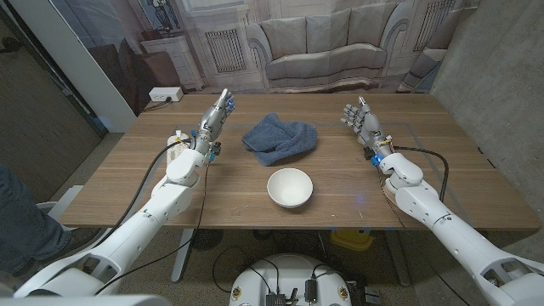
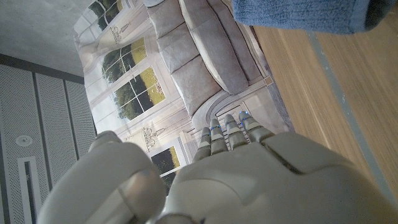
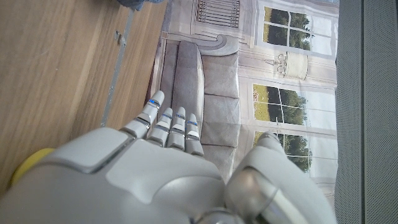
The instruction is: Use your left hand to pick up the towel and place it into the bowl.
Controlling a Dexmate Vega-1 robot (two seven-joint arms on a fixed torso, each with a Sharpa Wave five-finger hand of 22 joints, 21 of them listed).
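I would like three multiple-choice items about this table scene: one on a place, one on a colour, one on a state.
1. Where does the blue towel lie?
A. inside the bowl
B. on the table, beyond the bowl
C. in the left hand

2. What colour is the bowl?
A. white
B. red
C. black

3. How is the left hand?
A. gripping the towel
B. open, holding nothing
C. pressing on the bowl

Answers: 1 B, the towel sits past the empty bowl; 2 A, its rim and inside are white; 3 B, its fingers are straight, beside the towel.
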